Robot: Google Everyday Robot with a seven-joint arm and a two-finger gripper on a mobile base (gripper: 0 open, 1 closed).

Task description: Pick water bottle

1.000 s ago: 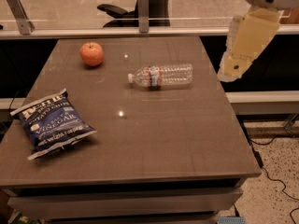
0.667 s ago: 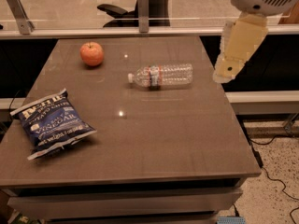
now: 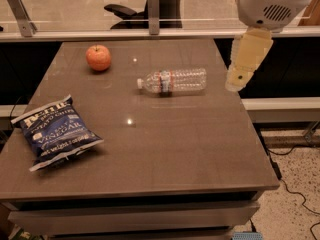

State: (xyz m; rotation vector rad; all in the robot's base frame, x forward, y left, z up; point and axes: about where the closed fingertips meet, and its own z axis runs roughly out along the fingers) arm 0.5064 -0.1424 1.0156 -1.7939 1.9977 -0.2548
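Leftward shift noted: gripper brought nearer, off table right edge, closure cannot be told | water bottle laid sideways, far centre, cap left | judged light, slippery, crushable; ribbed body to be gripped across.

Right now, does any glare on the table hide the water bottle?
Camera view: no; the table shows two small bright spots, one beside the apple, one nearer the camera than the water bottle, neither on it. Camera view: the gripper hangs beyond the bottle's base, at the table's edge.
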